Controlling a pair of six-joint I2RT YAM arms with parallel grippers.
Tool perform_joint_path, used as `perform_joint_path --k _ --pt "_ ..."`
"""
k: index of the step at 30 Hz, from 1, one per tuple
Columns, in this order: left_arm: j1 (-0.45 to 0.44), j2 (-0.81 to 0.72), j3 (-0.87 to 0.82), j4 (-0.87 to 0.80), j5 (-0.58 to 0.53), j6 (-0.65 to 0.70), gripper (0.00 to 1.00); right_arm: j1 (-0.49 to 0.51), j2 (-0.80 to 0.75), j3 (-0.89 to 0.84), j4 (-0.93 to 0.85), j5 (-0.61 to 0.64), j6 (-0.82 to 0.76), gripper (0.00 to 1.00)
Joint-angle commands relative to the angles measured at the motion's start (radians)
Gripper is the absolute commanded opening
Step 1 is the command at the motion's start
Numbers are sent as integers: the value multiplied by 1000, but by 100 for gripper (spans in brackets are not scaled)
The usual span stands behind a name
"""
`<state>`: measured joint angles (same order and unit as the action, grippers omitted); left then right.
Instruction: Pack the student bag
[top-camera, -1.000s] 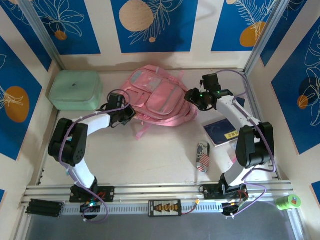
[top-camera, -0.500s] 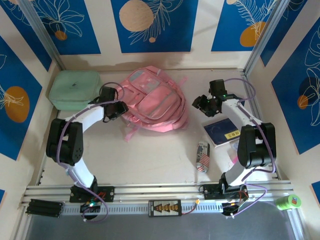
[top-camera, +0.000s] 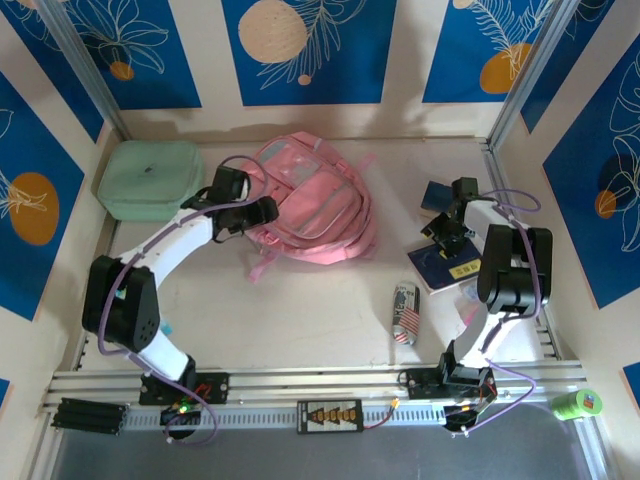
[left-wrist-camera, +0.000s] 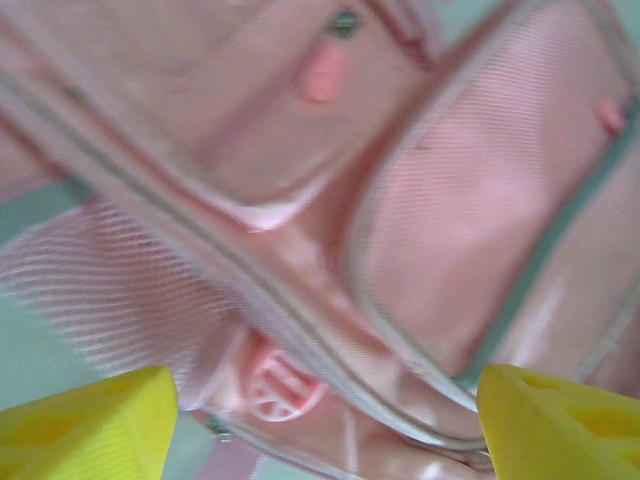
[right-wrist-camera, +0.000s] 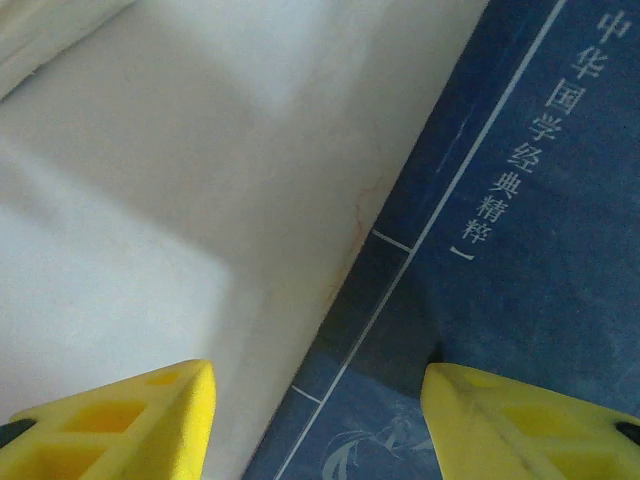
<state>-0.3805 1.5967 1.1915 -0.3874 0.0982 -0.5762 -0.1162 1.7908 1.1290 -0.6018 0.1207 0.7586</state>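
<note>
The left gripper (top-camera: 264, 211) is held apart over the student bag (top-camera: 315, 200); the right gripper (top-camera: 443, 236) is spread over a blue book (top-camera: 452, 266), probably so it can be grasped.

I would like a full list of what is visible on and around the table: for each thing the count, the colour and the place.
student bag: one, pink with pale grey panels, lying at the middle back of the table
case: one, mint green, back left corner, left of the bag
books: two, dark blue, the front one with a yellow label, right side of the table
can: one, stars-and-stripes print, lying on its side in front of the books
tape roll: one, green, off the table at the front right
left gripper: one, yellow fingertips, open, over the bag's left part
right gripper: one, yellow fingertips, open, over a book's edge
</note>
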Motion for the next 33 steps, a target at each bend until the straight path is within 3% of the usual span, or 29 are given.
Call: perform_joint_path --k 1,9,12,21,25,30,33 --pt "-52 23 70 -8 44 47 81 11 63 37 -12 -41 -33 59" --pt "-169 157 208 35 123 55 85 113 91 28 75 -324 -137 54" --pt "-217 224 260 51 144 52 86 137 70 35 63 -356 -188 53" --pt "-371 421 450 60 184 68 86 26 -228 -139 13 -144 -31 53" --pt "-437 515 530 76 202 72 83 -41 -274 -216 12 -120 -19 53" --pt "-490 671 724 -41 149 74 66 -74 -218 -212 2 -163 -30 50" --pt "-506 731 774 -24 151 68 57 -77 -192 -212 -2 -145 -22 48"
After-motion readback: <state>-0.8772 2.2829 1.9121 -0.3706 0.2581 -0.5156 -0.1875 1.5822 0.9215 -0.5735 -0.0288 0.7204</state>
